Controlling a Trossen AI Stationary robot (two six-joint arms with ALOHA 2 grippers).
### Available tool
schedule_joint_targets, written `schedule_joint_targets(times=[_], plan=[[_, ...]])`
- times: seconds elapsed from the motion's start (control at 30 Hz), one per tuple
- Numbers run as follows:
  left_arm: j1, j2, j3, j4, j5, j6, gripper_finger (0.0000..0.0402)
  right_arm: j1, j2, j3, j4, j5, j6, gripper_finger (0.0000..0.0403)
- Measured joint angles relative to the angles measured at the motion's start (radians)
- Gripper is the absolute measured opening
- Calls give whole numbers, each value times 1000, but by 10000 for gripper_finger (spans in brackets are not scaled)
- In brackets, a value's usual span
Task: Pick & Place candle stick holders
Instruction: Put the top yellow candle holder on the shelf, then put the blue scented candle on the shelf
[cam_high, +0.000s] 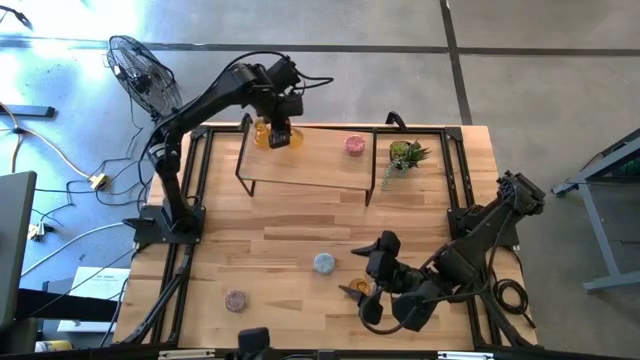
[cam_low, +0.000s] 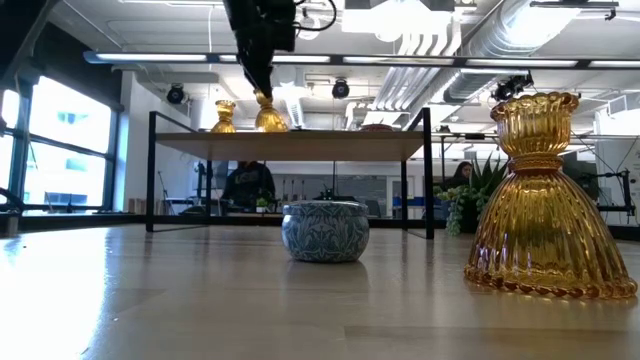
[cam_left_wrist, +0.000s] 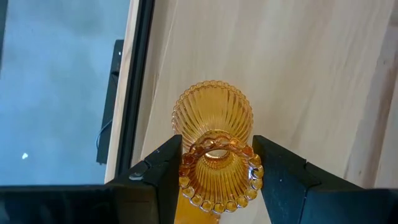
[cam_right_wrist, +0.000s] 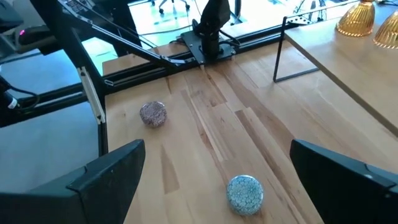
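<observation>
Lighting was bright and even, from ceiling strip lights (cam_low: 330, 58) and a window (cam_low: 60, 150). Amber holder (cam_low: 540, 200) sat sharp; background soft. Glare washed the floor beyond the right fingers (cam_right_wrist: 112, 180).

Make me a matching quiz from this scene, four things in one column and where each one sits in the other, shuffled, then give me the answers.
Things:
1. pink holder
2. blue-grey holder
3. mauve holder
4. potted plant

Places:
A. low on the table, near its left front corner
B. right end of the raised shelf
C. on the table, just right of the shelf
D. table centre, just left of the right end effector

Pairs: 1-B, 2-D, 3-A, 4-C
</observation>
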Motion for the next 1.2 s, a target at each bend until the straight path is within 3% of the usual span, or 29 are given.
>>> schedule_joint_targets(times=[0.3,0.53,0.87,1.2], plan=[[15,9,0,1,41,22,166,-6,0,0,15,0,0,395],[15,9,0,-5,51,18,196,-6,0,0,15,-1,3,395],[15,9,0,1,64,11,152,-6,0,0,14,-2,1,395],[-21,6,25,87,76,14,150,-6,0,0,14,-2,-5,395]])
